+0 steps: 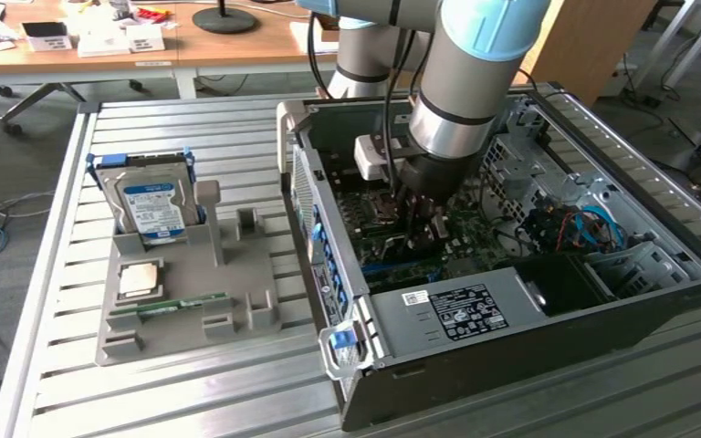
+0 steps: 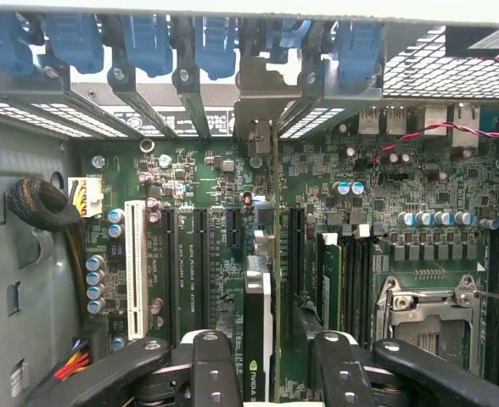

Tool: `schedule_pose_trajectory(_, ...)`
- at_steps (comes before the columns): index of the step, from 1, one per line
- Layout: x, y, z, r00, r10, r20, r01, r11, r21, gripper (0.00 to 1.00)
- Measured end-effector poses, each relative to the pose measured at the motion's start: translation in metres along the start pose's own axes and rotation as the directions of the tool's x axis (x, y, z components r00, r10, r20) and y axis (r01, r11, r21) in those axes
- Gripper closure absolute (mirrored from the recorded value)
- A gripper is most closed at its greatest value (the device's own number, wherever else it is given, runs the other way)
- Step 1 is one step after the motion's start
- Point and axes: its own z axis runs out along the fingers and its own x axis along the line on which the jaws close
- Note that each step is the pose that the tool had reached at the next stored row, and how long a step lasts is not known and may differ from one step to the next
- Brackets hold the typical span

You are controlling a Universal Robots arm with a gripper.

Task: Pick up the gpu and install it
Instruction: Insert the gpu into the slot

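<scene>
**GPU down at the motherboard, gripper part open around it**

I'm looking at a slatted metal table [image 1: 180, 392], with wooden desks off in the far background. An open computer case [image 1: 533, 301] lies on the table at the exterior view's right.

In the wrist view the gpu [image 2: 260, 322] stands on edge between my fingers [image 2: 207, 373], its black cooler face showing, its silver end bracket [image 2: 256, 102] reaching up to the rear slot frame of the case. The gripper [image 2: 262, 373] is part open around the card, a finger on either side. The card sits over the motherboard [image 2: 199, 186], in line with the black expansion slots, well to the right of the long white slot [image 2: 134, 267]. I can't tell whether it is fully seated.

From the exterior view, my arm [image 1: 473, 82] reaches straight down into the case, the gripper [image 1: 422, 239] deep among the boards.

Well apart, at the exterior view's left, a grey parts holder [image 1: 193, 301] carries an upright hard drive [image 1: 150, 205] with a blue-white label, and a thin green memory stick [image 1: 186, 304] lying flat.
</scene>
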Motion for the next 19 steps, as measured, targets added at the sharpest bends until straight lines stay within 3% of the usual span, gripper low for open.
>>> schedule_pose_trajectory(4, 0.0, 0.0, 0.0, 1.0, 0.0, 0.0, 0.0, 1.0, 0.0, 0.59)
schedule_pose_trajectory(5, 0.0, 0.0, 0.0, 1.0, 0.0, 0.0, 0.0, 1.0, 0.0, 0.53)
schedule_pose_trajectory(19, -0.0016, 0.0, 0.0001, 1.0, 0.0, 0.0002, 0.0, 1.0, 0.0, 0.53)
